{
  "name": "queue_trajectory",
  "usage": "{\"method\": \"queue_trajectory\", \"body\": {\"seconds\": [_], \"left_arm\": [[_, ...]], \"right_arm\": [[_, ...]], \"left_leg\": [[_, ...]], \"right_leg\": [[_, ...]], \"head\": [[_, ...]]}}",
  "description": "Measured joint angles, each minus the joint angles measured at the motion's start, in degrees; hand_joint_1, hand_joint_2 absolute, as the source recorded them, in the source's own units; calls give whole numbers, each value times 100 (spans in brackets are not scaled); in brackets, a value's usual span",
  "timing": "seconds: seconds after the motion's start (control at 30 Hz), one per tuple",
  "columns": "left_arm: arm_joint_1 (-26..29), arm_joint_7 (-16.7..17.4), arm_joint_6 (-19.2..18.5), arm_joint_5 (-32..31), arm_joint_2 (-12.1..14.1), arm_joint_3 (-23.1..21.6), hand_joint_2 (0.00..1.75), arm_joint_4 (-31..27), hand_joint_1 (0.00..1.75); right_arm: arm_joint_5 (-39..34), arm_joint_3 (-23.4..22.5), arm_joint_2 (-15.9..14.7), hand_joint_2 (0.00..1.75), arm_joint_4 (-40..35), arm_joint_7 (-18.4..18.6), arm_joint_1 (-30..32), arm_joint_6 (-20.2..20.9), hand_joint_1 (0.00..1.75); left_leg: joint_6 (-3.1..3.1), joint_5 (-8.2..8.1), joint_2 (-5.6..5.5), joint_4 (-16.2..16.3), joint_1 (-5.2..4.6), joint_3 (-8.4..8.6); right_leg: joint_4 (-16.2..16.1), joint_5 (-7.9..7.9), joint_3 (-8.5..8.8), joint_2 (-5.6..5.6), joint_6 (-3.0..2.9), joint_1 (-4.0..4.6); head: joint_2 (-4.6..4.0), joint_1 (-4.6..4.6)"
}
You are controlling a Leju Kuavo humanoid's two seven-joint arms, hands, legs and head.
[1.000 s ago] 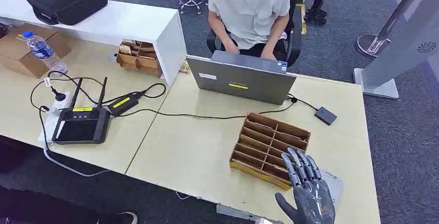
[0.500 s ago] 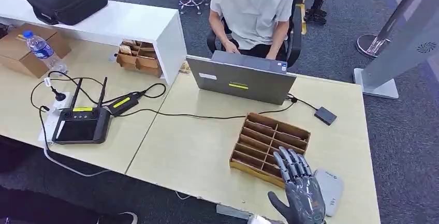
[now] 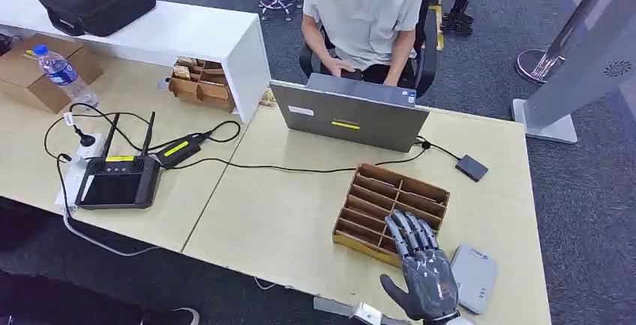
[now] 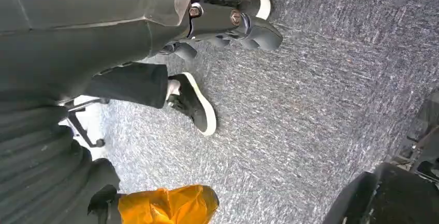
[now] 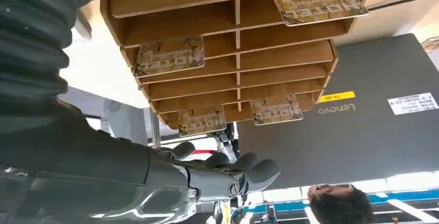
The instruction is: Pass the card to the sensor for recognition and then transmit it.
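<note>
Hotel cards lying in wooden rack slots at lower right of head view, right hand over rack's near edge, fingers spread, empty, grey sensor beside it, left hand curled above carpet, contents unclear.

Pale wooden desks stand on grey-blue carpet, with a white shelf unit behind.

Table with laptop, organizer
</note>
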Motion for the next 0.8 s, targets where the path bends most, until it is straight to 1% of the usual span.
{"method": "queue_trajectory", "body": {"seconds": [0.23, 0.43, 0.6, 0.77, 0.8], "left_arm": [[-5, 0, -20, -35, 0, 9, 175, 0, 0], [-10, -18, -37, -76, -2, 17, 175, 0, 0], [-21, -59, -37, -87, -28, 46, 175, 0, 0], [-35, -70, -37, -94, -55, 55, 175, 0, 0], [-39, -70, -37, -96, -61, 55, 175, 0, 0]], "right_arm": [[164, -55, 7, 175, 238, 177, -114, -72, 0], [356, -332, 7, 175, 437, 385, -208, -196, 0], [426, -577, 7, 175, 531, 420, -255, -240, 0], [474, -697, 7, 175, 562, 398, -268, -240, 0], [488, -713, 7, 175, 562, 398, -270, -238, 175]], "left_leg": [[0, 0, 0, 0, 0, 0], [0, 0, 0, 0, 0, 0], [0, 0, 0, 1, 0, 0], [0, 0, 0, 0, 0, 1], [0, 0, 0, 0, 0, 1]], "right_leg": [[0, 0, 0, 0, 0, 0], [0, 0, 0, 0, 0, 0], [0, 0, 0, 0, 0, 0], [0, 0, 0, 0, 0, 0], [0, 0, 0, 0, 0, 0]], "head": [[0, 2], [0, 0], [0, 2], [0, 2], [0, 0]]}}
